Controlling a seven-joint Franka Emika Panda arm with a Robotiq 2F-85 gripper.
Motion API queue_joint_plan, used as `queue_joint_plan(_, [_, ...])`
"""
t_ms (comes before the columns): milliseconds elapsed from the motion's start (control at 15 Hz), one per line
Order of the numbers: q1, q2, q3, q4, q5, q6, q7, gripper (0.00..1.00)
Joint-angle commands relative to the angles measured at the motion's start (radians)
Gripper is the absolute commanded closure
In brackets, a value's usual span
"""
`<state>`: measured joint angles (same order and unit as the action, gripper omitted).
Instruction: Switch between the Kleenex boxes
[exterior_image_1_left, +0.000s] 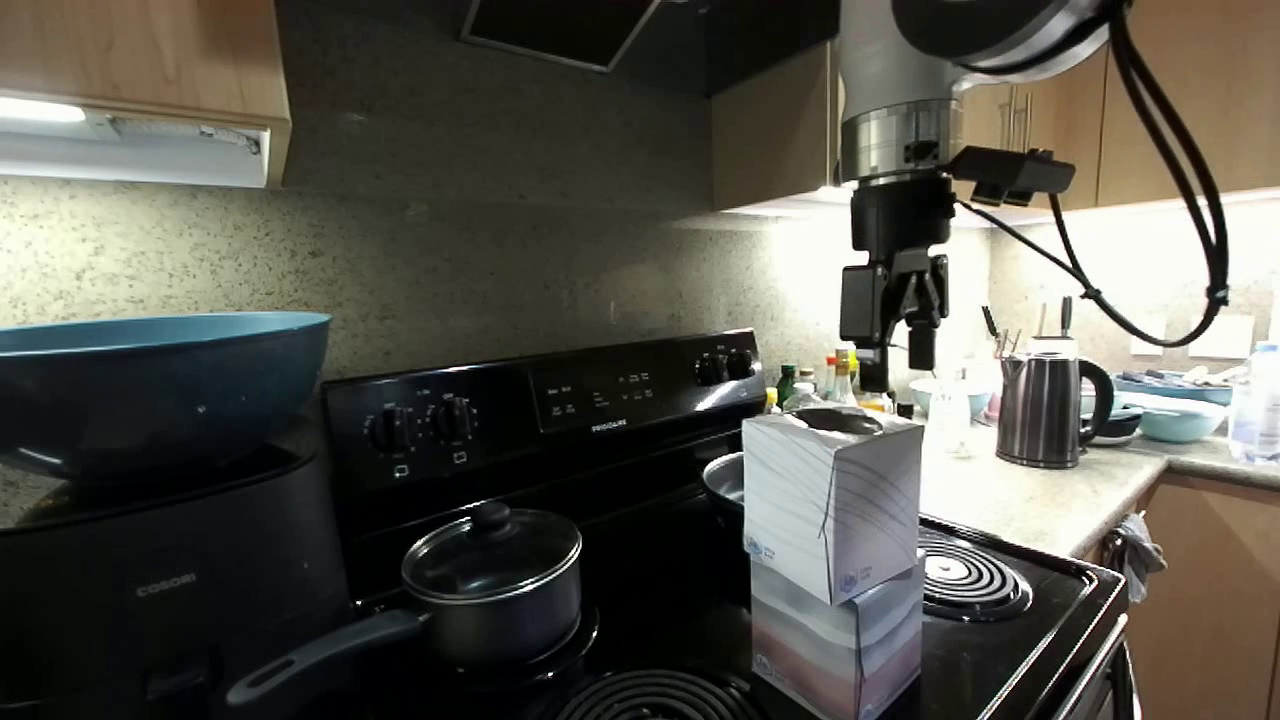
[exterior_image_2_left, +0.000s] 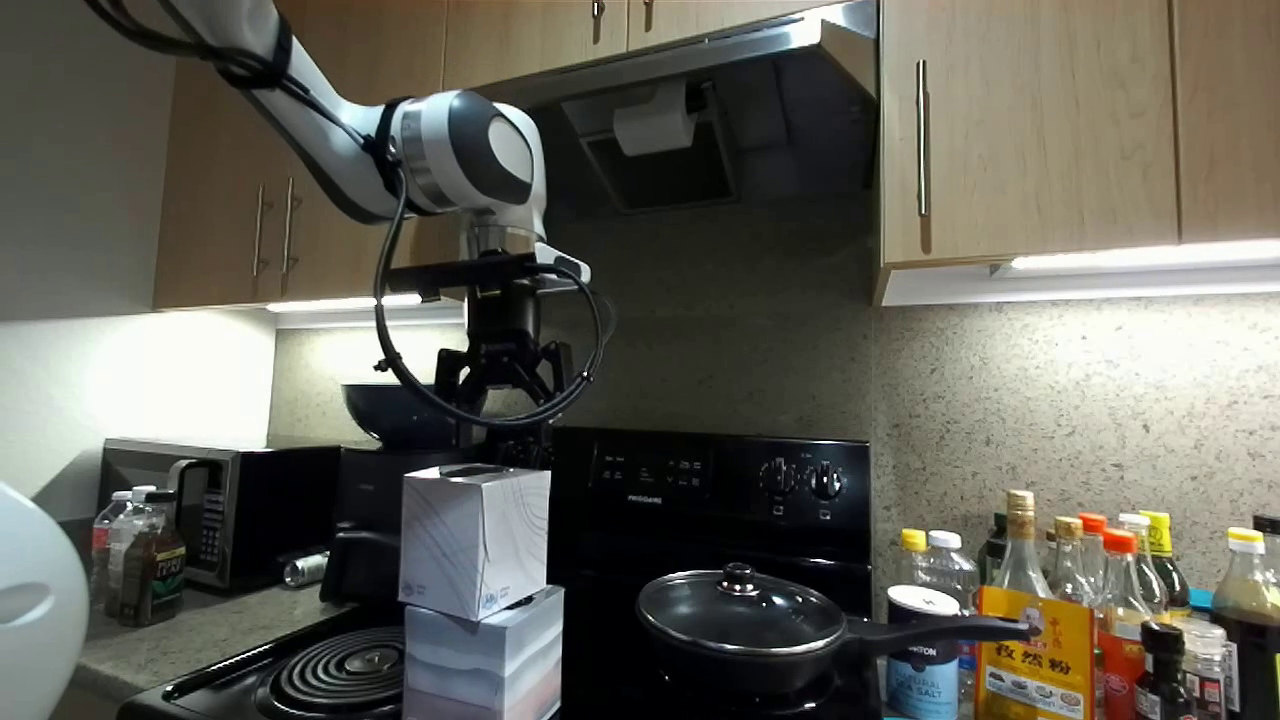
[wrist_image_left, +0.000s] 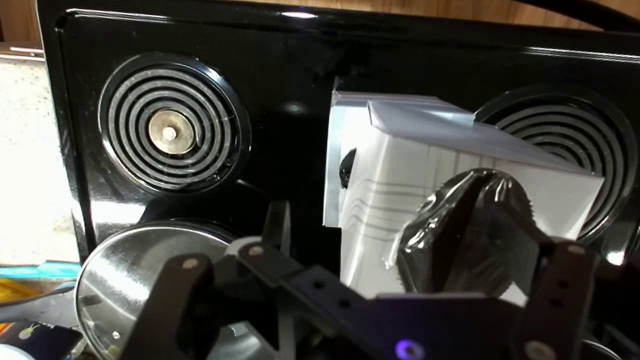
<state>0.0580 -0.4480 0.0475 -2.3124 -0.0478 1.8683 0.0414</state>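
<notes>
Two pale tissue boxes are stacked on the black stove. The upper Kleenex box (exterior_image_1_left: 832, 505), with thin curved lines, sits turned and overhanging on the lower Kleenex box (exterior_image_1_left: 815, 640), which has wavy bands. In an exterior view the upper box (exterior_image_2_left: 475, 545) and lower box (exterior_image_2_left: 485, 655) also show stacked. In the wrist view the upper box (wrist_image_left: 385, 185) shows its dark film-lined opening and hides most of the lower box (wrist_image_left: 334, 155). My gripper (exterior_image_1_left: 898, 368) is open and empty, pointing down above the stack. Its spread fingers also show in the wrist view (wrist_image_left: 415, 250).
A lidded saucepan (exterior_image_1_left: 500, 590) stands on the stove, its handle toward the air fryer (exterior_image_1_left: 165, 580) bearing a blue bowl (exterior_image_1_left: 165, 390). A lidded frying pan (exterior_image_2_left: 745, 640) stands near several bottles (exterior_image_2_left: 1020, 560). A steel kettle (exterior_image_1_left: 1040, 410) is on the counter. Coil burners (wrist_image_left: 172, 125) flank the stack.
</notes>
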Motion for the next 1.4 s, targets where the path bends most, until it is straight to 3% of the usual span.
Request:
queue_joint_plan(0, [-0.006,0.030,0.005,0.020,0.002,0.004,-0.001,0.00])
queue_joint_plan(533, [-0.015,0.131,-0.015,0.073,0.042,0.024,0.009,0.00])
queue_joint_plan(600, [-0.017,0.140,-0.022,0.079,0.059,0.009,0.019,0.25])
queue_joint_plan(733, [-0.024,0.147,-0.030,0.077,0.071,0.011,0.034,0.32])
queue_joint_plan(1333, [-0.040,0.187,-0.040,0.116,0.087,0.021,0.081,0.90])
